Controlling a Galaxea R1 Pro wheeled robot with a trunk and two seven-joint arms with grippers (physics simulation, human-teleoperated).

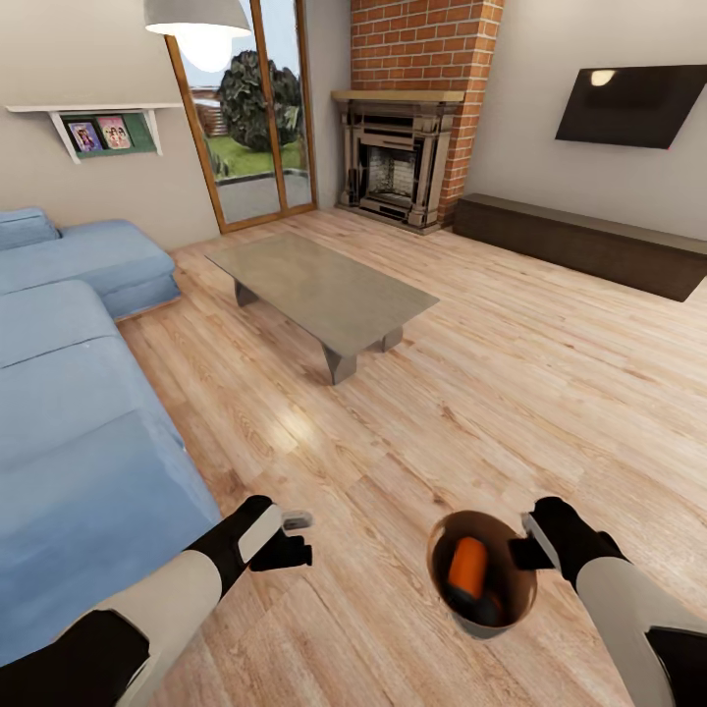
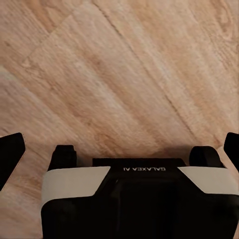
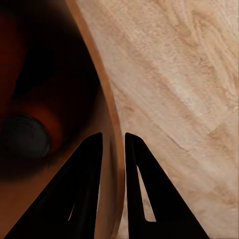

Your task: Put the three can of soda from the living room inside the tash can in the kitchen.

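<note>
Room: light-wood plank floor (image 1: 511, 393). Long blue corner sofa (image 1: 69, 393) along the robot's left, cut off by the frame edge. Low grey stone-like coffee table (image 1: 324, 285) mid-room, well apart from both arms. Red-brick fireplace with grey stone surround (image 1: 398, 167) at the far wall; beside it a tall wood-framed glazed door (image 1: 250, 128) onto greenery. Dark flat wall television (image 1: 633, 103) above a long dark low bench (image 1: 579, 241). White wall shelf with two framed pictures (image 1: 103, 128); white hanging lamp (image 1: 201, 20), cropped at the top edge.

Task items: round brown copper-toned bin (image 1: 481, 574), held off the floor at lower right, its mouth tilted toward the head camera. Inside lies an orange-sided soda can (image 1: 468, 568); darker shapes beneath it are too dim to count. In the right wrist view a grey round can top (image 3: 22, 137) shows deep in the dark interior.

Right gripper (image 3: 112, 142): fingers pinched on the bin's rim, one inside the wall, one outside.

Left gripper (image 1: 295, 535): hovers over bare floor near the sofa's corner, fingers spread wide, holding nothing; in the left wrist view its black-and-white body and dark finger tips show.
</note>
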